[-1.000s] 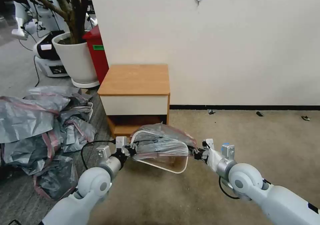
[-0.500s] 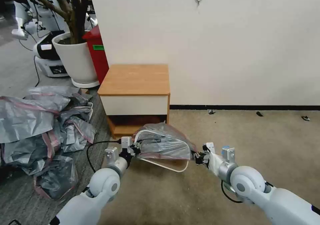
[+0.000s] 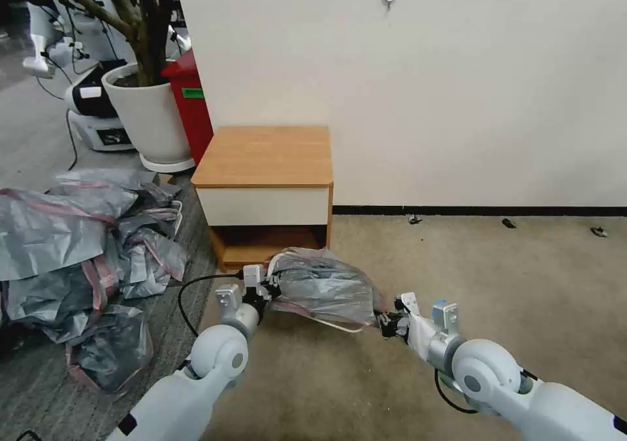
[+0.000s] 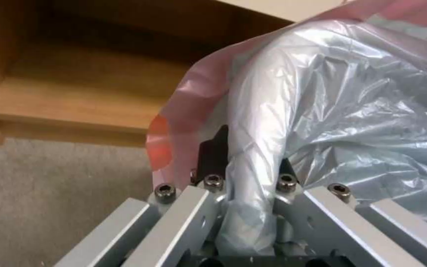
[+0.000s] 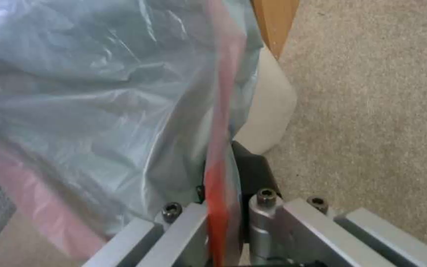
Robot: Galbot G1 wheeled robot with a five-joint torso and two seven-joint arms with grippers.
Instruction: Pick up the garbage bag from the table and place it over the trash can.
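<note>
a: where is the thin crinkly grey plastic garbage bag (image 3: 323,287) with the pink-red rim?

b: it is spread over the small cream plastic trash can (image 3: 339,326) on the carpet, just in front of the small wooden table (image 3: 264,157) with the white drawer.

a: who holds it?

b: the left gripper (image 3: 269,289) pinches the bag's edge on the left side, fingers closed on the plastic. the right gripper (image 3: 384,320) pinches the red rim on the right side, fingers closed too.

a: and that big heap of grey bags (image 3: 78,245)?

b: it lies on the floor, well apart, to the left.
</note>
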